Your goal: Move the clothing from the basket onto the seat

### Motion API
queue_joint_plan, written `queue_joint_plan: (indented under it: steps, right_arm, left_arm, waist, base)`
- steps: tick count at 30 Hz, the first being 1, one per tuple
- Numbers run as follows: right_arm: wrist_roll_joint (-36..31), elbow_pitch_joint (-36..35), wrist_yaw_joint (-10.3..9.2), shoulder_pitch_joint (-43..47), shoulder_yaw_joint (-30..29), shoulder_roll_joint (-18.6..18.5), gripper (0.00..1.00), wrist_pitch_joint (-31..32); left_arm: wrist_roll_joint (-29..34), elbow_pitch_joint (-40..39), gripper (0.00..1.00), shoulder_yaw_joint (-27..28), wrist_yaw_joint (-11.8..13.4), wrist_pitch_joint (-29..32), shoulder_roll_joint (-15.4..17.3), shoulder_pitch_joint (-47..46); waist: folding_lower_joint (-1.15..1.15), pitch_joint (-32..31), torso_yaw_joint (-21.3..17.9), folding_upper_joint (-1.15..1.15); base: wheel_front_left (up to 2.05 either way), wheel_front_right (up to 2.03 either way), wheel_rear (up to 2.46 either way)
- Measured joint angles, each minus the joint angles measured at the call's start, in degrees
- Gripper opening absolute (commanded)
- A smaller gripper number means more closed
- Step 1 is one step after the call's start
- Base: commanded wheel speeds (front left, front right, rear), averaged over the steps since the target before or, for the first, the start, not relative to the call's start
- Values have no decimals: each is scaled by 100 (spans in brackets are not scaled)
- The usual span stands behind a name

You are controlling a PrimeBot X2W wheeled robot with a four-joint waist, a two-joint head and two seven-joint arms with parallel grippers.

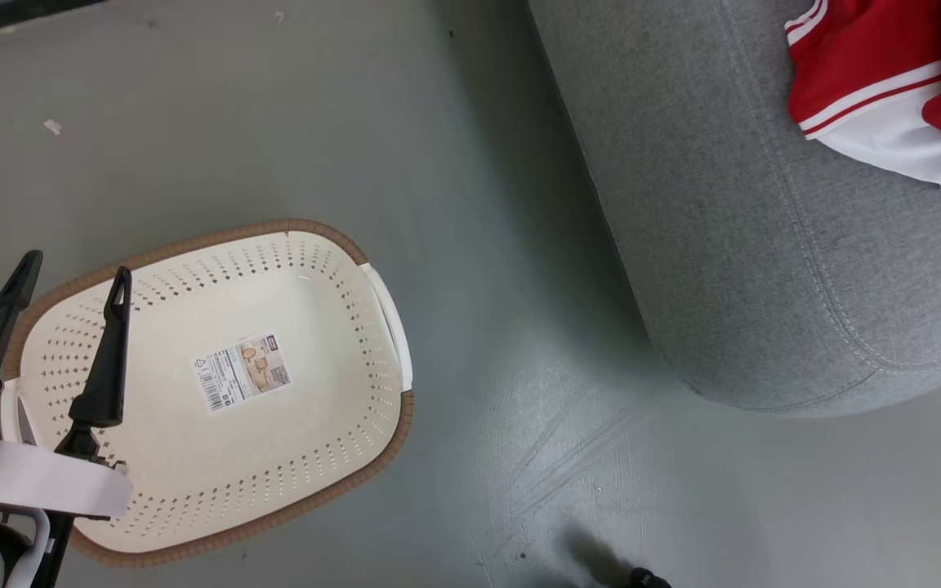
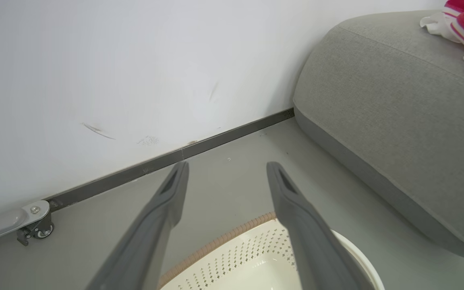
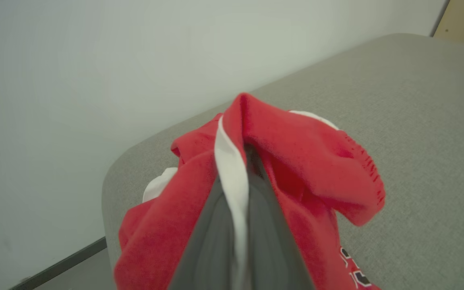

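One crumpled heap of clothing [image 1: 871,90] lay on the sofa [image 1: 764,245] near its rounded end, too bunched to show a long axis or heading. It was soft red with white panels and striped trim. The right gripper [image 3: 252,169] was closed on a fold of it, a white edge between its fingers [image 3: 216,225]. The basket [image 1: 340,269] stood on the floor [image 1: 479,204] apart from the sofa, its long axis pointing toward it. The left gripper [image 1: 75,265] hung spread wide over the basket, empty.
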Motion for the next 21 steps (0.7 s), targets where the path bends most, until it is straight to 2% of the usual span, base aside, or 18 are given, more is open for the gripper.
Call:
queue_joint_plan:
  steps: [6, 13, 14, 17, 18, 20, 21]
  right_arm:
    - [24, 353, 0, 33, -137, 112, 0, 416]
    - [-233, 376, 0, 31, -291, 102, 0, 453]
    - [-246, 364, 0, 31, -298, 102, 16, 469]
    - [-288, 311, 0, 32, -353, 124, 38, 475]
    - [-331, 280, 0, 33, -383, 135, 40, 474]
    - [-415, 209, 0, 43, -444, 163, 49, 441]
    - [-465, 144, 0, 82, -463, 181, 67, 415]
  left_arm:
    - [20, -2, 100, -9, -16, 20, 12, -157]
    - [21, 133, 100, -14, -47, 15, 9, -259]
    - [22, 146, 100, -14, -47, 14, 9, -259]
    - [27, 180, 100, -19, -47, -8, 4, -260]
    - [27, 193, 100, -21, -47, -8, 3, -260]
    - [27, 221, 100, -31, -47, -8, -2, -261]
    - [27, 234, 100, -36, -47, -9, -9, -262]
  waist:
    - [0, 151, 40, 0]
    - [0, 156, 72, 0]
    - [0, 149, 66, 0]
    - [0, 131, 47, 0]
    - [0, 124, 41, 0]
    - [0, 109, 32, 0]
    - [0, 101, 27, 0]
  base:
    - [0, 0, 0]
    - [0, 0, 0]
    - [0, 0, 0]
    - [0, 0, 0]
    - [0, 0, 0]
    - [0, 0, 0]
    - [0, 0, 0]
